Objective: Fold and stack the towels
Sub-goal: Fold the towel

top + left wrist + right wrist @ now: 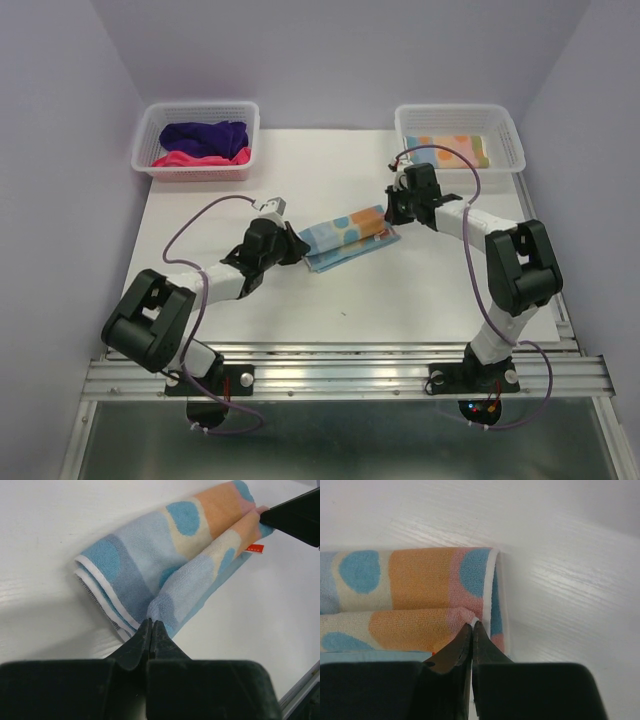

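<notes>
Pale lilac walls close in a white desk [300, 300] on three sides. Two white mesh baskets stand at its far edge. The left basket [150, 125] holds a purple towel [205, 134] with a pink towel [195, 159] bunched against its near side. The right basket [505, 125] holds a folded towel [455, 148] in pale blue with orange and blue spots, lying flat.

A spotted towel [345, 235] of the same pattern lies mid-desk between the two arms, folded into a long band that runs from near left to far right. The left end effector [300, 248] is at its near-left end and the right end effector [392, 212] at its far-right end.

In the left wrist view, the left end effector [151, 627] has its fingers pressed together, pinching the upper layer of the spotted towel [150, 555]. That layer rises as a ridge towards the right end effector [292, 517]. The layers below show a white hem at the folded end. A small red tag [254, 548] sticks out of the far end and carries white writing too small to read.

In the right wrist view, the right end effector [471, 630] is likewise pressed shut, nipping the top layer of the spotted towel [420, 575] just beside its white-hemmed end. The rest of the cloth rests on the desk.
</notes>
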Robot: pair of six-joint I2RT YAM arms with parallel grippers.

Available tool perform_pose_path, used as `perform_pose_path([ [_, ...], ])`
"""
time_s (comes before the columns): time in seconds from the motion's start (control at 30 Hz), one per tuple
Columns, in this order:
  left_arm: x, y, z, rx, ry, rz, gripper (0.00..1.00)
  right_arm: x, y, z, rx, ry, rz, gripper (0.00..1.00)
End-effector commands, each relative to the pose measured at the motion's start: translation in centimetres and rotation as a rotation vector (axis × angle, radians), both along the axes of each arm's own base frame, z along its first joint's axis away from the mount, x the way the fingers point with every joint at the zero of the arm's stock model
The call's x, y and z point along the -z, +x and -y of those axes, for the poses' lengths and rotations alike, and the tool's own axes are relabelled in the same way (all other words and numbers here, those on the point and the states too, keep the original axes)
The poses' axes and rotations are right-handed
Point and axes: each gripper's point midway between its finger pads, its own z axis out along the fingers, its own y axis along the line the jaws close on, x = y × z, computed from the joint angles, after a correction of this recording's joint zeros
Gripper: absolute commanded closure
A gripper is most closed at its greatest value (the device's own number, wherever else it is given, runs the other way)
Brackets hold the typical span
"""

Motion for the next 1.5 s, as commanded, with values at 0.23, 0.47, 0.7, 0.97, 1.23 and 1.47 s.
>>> perform_pose_path([
  [0.23, 1.4, -2.0, 1.2, 0.061, -0.016, -0.057, 0.58, 0.4, -1.3, 0.7, 0.084, 0.016, -0.019, 0.81],
  [0.47, -2.8, -3.4, 1.6, 0.068, -0.039, 0.03, 0.04, -2.9, -3.5, 1.8, 0.167, 0.078, 0.043, 0.14],
  [0.7, -4.6, -3.8, -0.7, -0.023, -0.004, 0.074, 0.01, -5.9, -3.3, 0.6, 0.113, 0.14, 0.09, 0.0],
  [0.97, -4.3, -3.8, -2.0, -0.086, 0.022, 0.071, 0.01, -2.7, 1.6, 0.6, 0.157, 0.019, 0.004, 0.0],
  [1.23, -3.9, -3.5, -2.6, -0.114, 0.05, 0.064, 0.01, 2.6, 0.2, 0.7, 0.156, -0.018, -0.124, 0.18],
  [1.47, -4.2, -3.4, -2.4, -0.111, 0.041, 0.071, 0.01, 4.8, -3.2, 0.2, 0.095, 0.02, -0.191, 0.25],
])
